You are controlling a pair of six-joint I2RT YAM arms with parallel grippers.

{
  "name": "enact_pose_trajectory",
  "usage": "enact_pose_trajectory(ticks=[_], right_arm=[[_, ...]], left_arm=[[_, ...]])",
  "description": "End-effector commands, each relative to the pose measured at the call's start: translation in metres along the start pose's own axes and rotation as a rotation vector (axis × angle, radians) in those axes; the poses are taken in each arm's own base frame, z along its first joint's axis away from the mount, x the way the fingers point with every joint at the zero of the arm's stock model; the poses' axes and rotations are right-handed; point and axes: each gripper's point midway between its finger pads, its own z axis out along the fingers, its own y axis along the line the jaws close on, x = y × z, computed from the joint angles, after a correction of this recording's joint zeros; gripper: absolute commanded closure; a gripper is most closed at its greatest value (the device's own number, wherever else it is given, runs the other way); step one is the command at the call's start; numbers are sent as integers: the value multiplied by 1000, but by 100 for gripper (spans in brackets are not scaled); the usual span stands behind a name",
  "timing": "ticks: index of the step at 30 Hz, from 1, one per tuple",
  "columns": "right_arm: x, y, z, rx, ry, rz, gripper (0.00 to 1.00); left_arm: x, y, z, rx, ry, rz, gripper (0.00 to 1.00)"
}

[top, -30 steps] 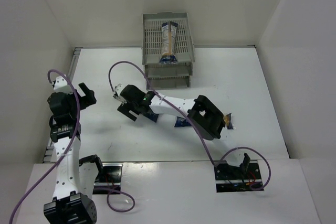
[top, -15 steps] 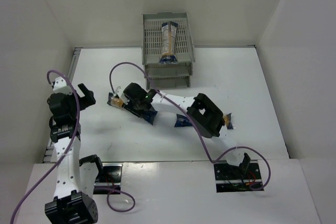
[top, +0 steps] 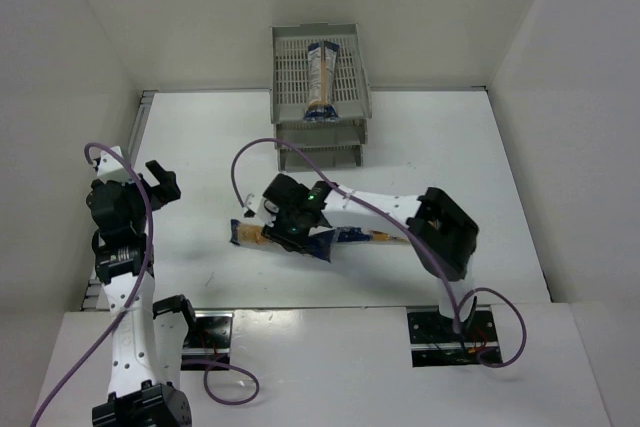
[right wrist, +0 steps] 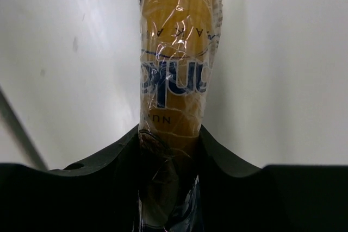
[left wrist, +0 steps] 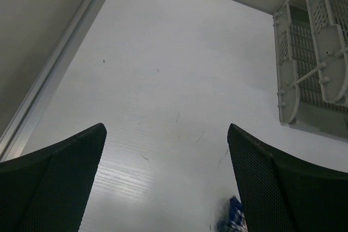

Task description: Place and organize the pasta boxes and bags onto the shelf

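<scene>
Right gripper (top: 290,227) pinches the long yellow-orange plastic pasta pack (top: 247,235) with dark blue ends, and we see it just short of the grey three-tier mesh plastic shelf (top: 290,72). Left gripper (top: 160,179) gapes wide, holding nothing.

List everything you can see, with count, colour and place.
table: one, white.
shelf: one, grey, three tiers, back of the table.
pasta packs: three, yellow-orange with dark blue ends; one on the top tray, one in the right hand, one flat on the table under the right arm.
cables: two, purple, one along each arm.
left hand: black, open, empty, over the table's left side.
right hand: black, shut on a pack.
</scene>
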Motion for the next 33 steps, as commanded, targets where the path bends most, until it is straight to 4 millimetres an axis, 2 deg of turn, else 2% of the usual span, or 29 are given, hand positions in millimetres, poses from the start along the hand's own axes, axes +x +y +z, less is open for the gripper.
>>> enact_pose_trajectory(ticks=[1, 5, 6, 7, 8, 10, 14, 15, 17, 18, 20, 21, 22, 24, 25, 29, 30, 33], right_arm=[[-18, 12, -62, 3, -126, -67, 100], [-16, 12, -93, 33, -180, -58, 100], [-16, 12, -97, 37, -195, -60, 100], [-6, 13, -96, 27, -182, -40, 100], [-4, 9, -103, 38, -195, -31, 100], [-4, 8, -107, 38, -222, -15, 100], [-5, -10, -125, 74, -281, 62, 100], [-7, -22, -135, 90, -314, 111, 100], [-17, -34, -152, 112, -380, 150, 100], [-24, -36, -169, 129, -431, 160, 100], [-34, -39, -188, 168, -504, 177, 100], [-38, -39, -197, 182, -539, 184, 100], [-37, -37, -211, 197, -583, 186, 100], [-36, -40, -220, 237, -638, 198, 100], [-37, -40, -234, 259, -687, 207, 100], [-29, -50, -246, 332, -746, 302, 100], [-23, -54, -241, 336, -733, 322, 100], [-20, -75, -259, 430, -788, 395, 100]], left_arm=[[-16, -7, -2, 29, -67, -7, 1], [-23, -9, -6, 35, -96, -1, 1], [-23, -9, -6, 35, -96, -1, 1], [-23, -9, -6, 35, -96, -1, 1], [-25, -10, -8, 37, -106, 1, 1], [-25, -10, -8, 37, -107, 1, 1], [-27, -11, -10, 39, -115, 2, 1], [-27, -11, -10, 39, -115, 2, 1], [-27, -11, -10, 39, -115, 2, 1], [-27, -11, -10, 39, -115, 2, 1], [-27, -11, -10, 39, -115, 2, 1], [-21, -9, -7, 35, -98, -1, 1], [-21, -9, -7, 35, -98, -1, 1], [-20, -11, -7, 44, -96, -1, 1], [-20, -11, -7, 44, -96, -1, 1], [-20, -11, -7, 44, -96, -1, 1], [-18, -10, -5, 42, -87, -2, 1], [-18, -11, -5, 51, -85, -2, 1]])
